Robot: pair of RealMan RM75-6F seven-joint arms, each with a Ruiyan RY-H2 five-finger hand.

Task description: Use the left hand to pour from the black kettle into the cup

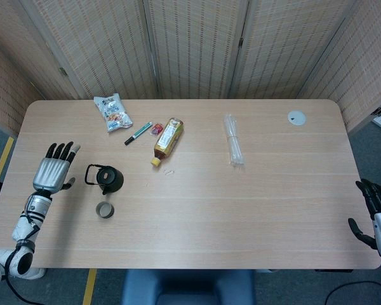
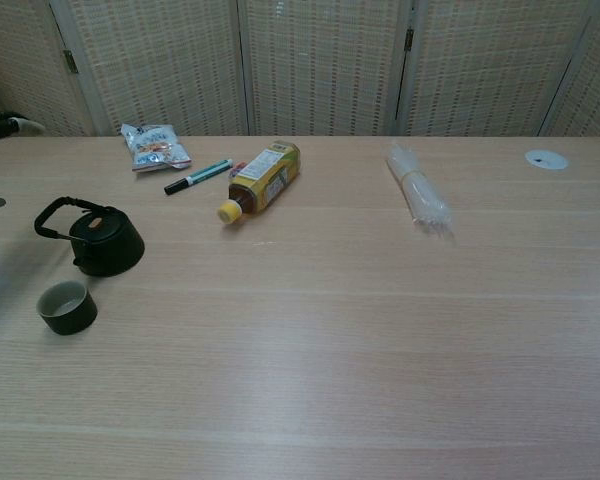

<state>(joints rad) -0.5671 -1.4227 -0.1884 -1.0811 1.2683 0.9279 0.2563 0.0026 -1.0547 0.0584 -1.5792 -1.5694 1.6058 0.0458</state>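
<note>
Near-left table zone: task items sit together here on the wooden table point(image 1: 254, 210).
Kettle: the black kettle point(image 1: 108, 180) stands upright, lid on, its hoop handle point(image 1: 90, 173) leaning out to the left side; nothing touches it.
Cup: the cup point(image 1: 104, 210) stands upright just near of the kettle, close but apart from it; in the chest view it looks empty.
Left hand: my left hand point(image 1: 53, 173) hovers just left of the kettle's handle, fingers spread apart, holding nothing, no contact with the kettle.
Right hand: my right hand point(image 1: 376, 213) is off the near-right table edge, well apart from the work, fingers loosely apart and holding nothing.
Handling judgement: the kettle looks like cast metal, so I expect it rigid and fairly heavy, heavier still if filled; fill level cannot be told. The handle is thin and may swing.
Grip point: I would hook my fingers through the hoop at its top, thumb closing over, to keep the body from swinging.
Risk: the lid may slip on tilting; the small, light cup could be knocked over by the spout.
Far clutter: snack packet point(image 1: 113, 112), marker point(image 1: 138, 133), bottle point(image 1: 168, 140) lying flat, plastic sleeve point(image 1: 233, 148), all well apart.
</note>
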